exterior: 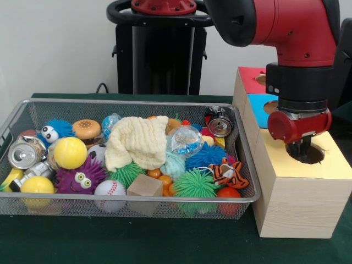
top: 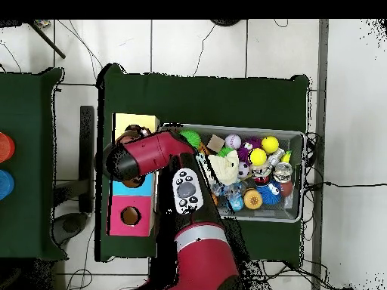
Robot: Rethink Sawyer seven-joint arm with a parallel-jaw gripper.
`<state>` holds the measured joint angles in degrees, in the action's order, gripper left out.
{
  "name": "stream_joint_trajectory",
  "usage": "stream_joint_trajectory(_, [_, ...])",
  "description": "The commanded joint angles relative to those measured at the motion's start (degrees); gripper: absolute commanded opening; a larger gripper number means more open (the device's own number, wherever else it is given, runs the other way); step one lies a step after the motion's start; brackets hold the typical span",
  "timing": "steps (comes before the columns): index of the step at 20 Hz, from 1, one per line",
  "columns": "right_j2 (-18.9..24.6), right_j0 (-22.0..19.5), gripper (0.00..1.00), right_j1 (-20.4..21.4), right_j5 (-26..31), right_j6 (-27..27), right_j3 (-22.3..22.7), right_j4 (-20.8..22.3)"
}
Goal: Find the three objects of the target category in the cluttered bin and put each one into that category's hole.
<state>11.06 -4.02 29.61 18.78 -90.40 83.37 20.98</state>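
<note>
Gripper (exterior: 302,149): sunk into the yellow hole (exterior: 313,157) of the box (exterior: 291,198), presumably to drop an item; finger state cannot be told; bin (exterior: 248,181) alongside.

Green cloth-covered table (exterior: 137,242) w/ white wall (exterior: 55,44) behind; overhead: second green table (top: 30,158) at left edge w/ red disc (top: 4,146) & blue disc (top: 4,183), cables (top: 219,45) on tiled floor (top: 355,113).
</note>
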Motion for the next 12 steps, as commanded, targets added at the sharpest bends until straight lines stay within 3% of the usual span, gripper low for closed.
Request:
stream_joint_trajectory(1, [0.6, -0.3, 0.0, 0.2, -3.2, -5.4, 2.7, 2.2])
stream_joint_trajectory(12, [1.2, -1.0, 0.0, 0.4, -3.5, -4.5, 3.2, 2.1])
